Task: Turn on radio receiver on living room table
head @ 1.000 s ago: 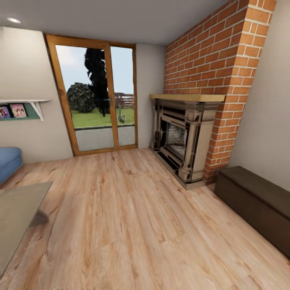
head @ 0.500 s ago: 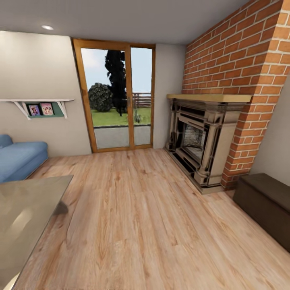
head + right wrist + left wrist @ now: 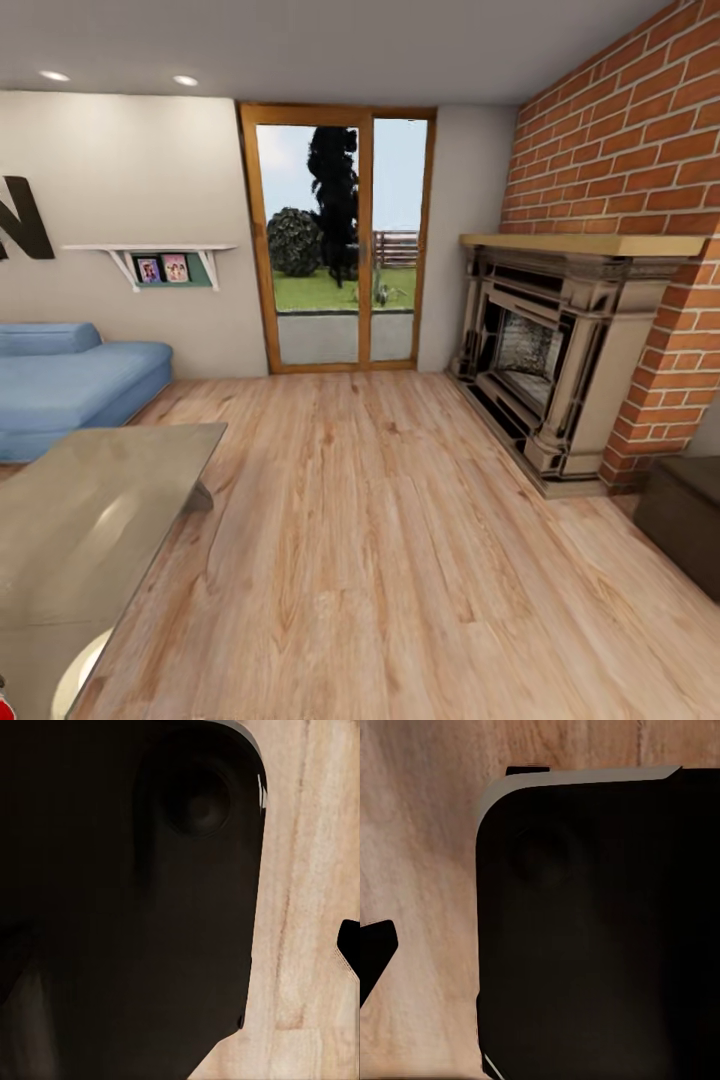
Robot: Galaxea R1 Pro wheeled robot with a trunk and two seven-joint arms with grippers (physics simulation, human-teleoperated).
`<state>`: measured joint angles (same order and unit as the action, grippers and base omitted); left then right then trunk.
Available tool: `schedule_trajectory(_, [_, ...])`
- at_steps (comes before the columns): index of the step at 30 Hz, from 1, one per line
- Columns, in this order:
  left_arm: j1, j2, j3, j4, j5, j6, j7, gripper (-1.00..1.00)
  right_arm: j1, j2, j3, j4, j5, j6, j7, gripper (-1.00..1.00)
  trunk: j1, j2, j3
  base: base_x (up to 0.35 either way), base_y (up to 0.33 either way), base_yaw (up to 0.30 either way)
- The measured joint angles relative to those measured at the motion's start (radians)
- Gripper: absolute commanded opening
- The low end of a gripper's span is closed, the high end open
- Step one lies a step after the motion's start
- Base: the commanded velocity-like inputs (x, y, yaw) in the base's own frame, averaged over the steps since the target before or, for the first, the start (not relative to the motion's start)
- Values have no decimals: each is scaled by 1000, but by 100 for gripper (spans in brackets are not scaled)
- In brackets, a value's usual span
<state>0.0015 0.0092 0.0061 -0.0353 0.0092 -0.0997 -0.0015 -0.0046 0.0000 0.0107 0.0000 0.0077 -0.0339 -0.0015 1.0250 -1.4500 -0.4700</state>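
Where the head view meets its lower left corner, the glossy grey low rectangular table (image 3: pixel 90 520) stands on light wood plank flooring (image 3: pixel 380 560), near a blue sofa (image 3: pixel 70 385). Beyond are a wood-framed glass door (image 3: pixel 340 240) and brick fireplace (image 3: pixel 570 360). Radio position and both grippers' states cannot be told.
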Motion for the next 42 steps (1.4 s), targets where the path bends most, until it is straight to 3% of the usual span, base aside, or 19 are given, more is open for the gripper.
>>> schedule_trajectory(42, [0, 0, 0, 0, 0, 0, 0, 100, 0, 0, 0, 0, 0, -1, 0, 100, 0, 0, 0, 0, 0, 271])
